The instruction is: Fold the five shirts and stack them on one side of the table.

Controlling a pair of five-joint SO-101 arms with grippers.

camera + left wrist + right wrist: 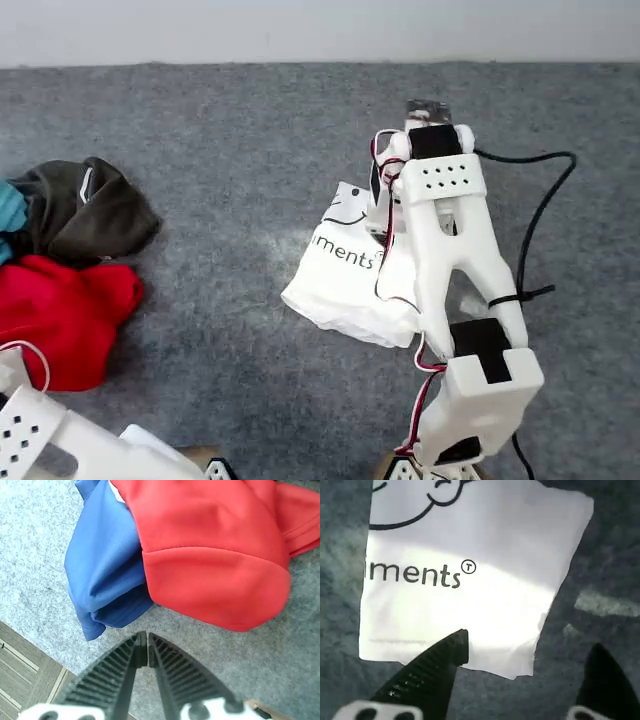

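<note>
1. At the near left corner of the table, the left claw [148,639] hangs closed on nothing. Its ribbed black fingers meet tip to tip above the grey felt cover [230,150], close to the wooden table edge [20,680].
2. Just beyond that claw lie the red shirt [210,555] and the blue shirt [100,575], touching, with the red overlapping the blue. Both are soft rounded heaps. The red is smooth with a stitched hem showing, and the blue is a fine mesh knit. The left arm is clearly the nearer one to this pile.
3. Mid-table, well apart from the pile, the white shirt [470,580] lies as a flat, roughly rectangular packet with black print on top.
4. The right claw [530,642] hovers over it, spread wide and holding nothing. One finger is above the packet's edge near a corner and the other is above bare felt beside it. In the high view the packet lies aslant, stretching from under the claw back toward the right arm's base and to the pile side. I judge that closing here would pinch that edge, so any fold or drag falls to the right arm.
5. Farther back on the pile side, a dark shirt [85,210] sits crumpled and matte, touching the red one.
</note>
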